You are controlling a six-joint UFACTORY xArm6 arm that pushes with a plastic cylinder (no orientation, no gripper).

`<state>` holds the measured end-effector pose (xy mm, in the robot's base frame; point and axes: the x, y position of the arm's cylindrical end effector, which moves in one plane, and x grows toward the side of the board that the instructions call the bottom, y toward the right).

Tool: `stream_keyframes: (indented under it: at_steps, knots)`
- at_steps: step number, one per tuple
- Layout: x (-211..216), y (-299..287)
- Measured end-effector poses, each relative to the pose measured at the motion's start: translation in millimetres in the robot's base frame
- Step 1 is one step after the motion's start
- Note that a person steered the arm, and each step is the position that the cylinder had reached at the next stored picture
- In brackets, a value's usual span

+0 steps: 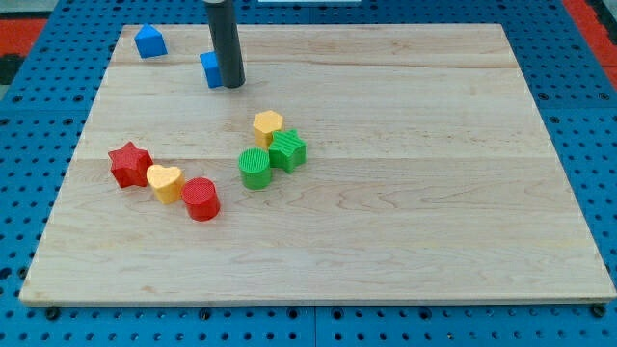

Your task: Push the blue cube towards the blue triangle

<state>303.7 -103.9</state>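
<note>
Blue perforated panelling surrounds a pale wooden board [386,222], which fills most of the camera view; a strip of red shows at the view's top corners.

The arm ends in a straight dark rod that enters from the view's top edge. My tip [231,85] rests on the board, touching the right-hand side of the blue cube [211,69]. The rod carries no jaws (it holds nothing and only bears against the cube's side).

The blue cube sits near the view's top, left of centre, partly covered by the rod. The blue triangle [149,41] lies further to the view's left and slightly higher, close to the board's top-left corner. The two blue blocks are near each other but apart, with bare wood between them.

Two clusters occupy the middle of the board:
- Centre cluster: a yellow hexagon [268,123], a green star-like block [287,150] just below it and touching it, and a green cylinder [254,167] touching that block on its lower left.
- Left cluster: a red star [129,163], a yellow heart [164,181] touching it on the right, and a red cylinder [201,199] just beside the heart, lower right.

Both clusters are well apart from the tip.
</note>
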Motion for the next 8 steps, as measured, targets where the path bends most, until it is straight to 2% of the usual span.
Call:
stream_keyframes:
  at_steps: [1, 2, 4, 5, 6, 8]
  knots:
    - [-27.7, 0.0]
    - [-37.6, -28.0]
    - [4.2, -46.4]
    - [-7.1, -86.8]
    - [-31.4, -88.4]
    - [-36.1, -87.6]
